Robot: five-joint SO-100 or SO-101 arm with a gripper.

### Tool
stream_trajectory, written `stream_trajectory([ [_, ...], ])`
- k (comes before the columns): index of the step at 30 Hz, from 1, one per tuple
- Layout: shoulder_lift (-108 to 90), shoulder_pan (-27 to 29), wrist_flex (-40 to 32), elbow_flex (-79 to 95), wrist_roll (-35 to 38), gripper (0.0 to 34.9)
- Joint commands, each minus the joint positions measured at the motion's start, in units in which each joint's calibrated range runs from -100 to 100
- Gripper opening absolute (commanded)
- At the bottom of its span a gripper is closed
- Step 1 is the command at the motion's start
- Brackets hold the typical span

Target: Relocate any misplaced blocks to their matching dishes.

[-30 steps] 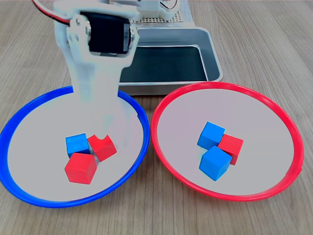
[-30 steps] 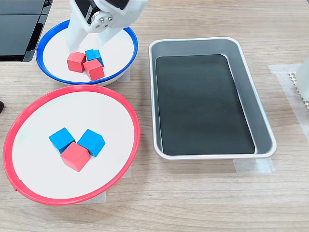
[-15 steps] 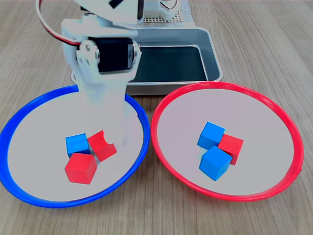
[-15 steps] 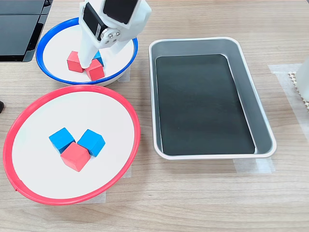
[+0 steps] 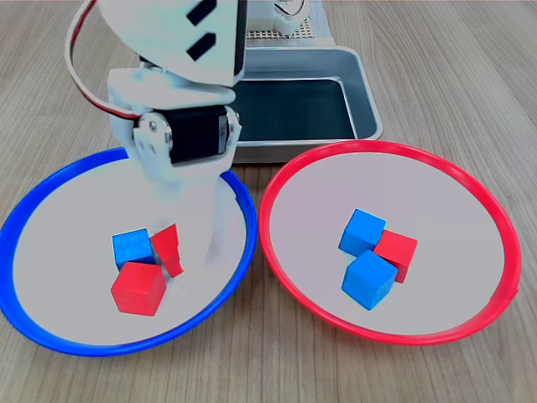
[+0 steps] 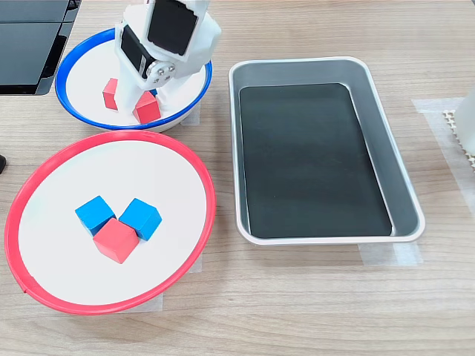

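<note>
We list the items from the first exterior view's near edge outward.

Red-rimmed dish [image 5: 285, 176], on the first exterior view's right: holds two blue blocks, one nearer [image 5: 369, 280] and one farther [image 5: 362, 232], with a red block [image 5: 397, 254] touching both; the same trio shows in the second exterior view.

Blue-rimmed dish [image 5: 50, 336], on the first exterior view's left, its rim just beside the other dish: holds a near red block [image 5: 138, 288], a blue block [image 5: 132, 247] behind it, and a second red block [image 5: 168, 249] pressed against the blue one.

Tool [image 5: 191, 252], white: reaches down into the blue-rimmed dish. One finger sits against the second red block's right face, as the first exterior view shows it; we cannot tell whether the jaws have closed on that block. In the second exterior view the arm hides the blue block there.

Silver tray [image 5: 367, 101], dark-bottomed: stands behind both dishes on the wooden tabletop [image 5: 470, 75].
</note>
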Motion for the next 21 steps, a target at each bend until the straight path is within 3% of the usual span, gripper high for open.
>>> stream_trajectory([
  [1,0.8,0.0,0.4,-4.4,0.4,14.4],
  [14,2.4,0.2,-0.7,-4.8,2.0,11.0],
  [18,1.7,0.0,0.5,-4.3,2.3,6.9],
  [21,0.6,-0.3,0.9,-3.3,2.9,0.7],
])
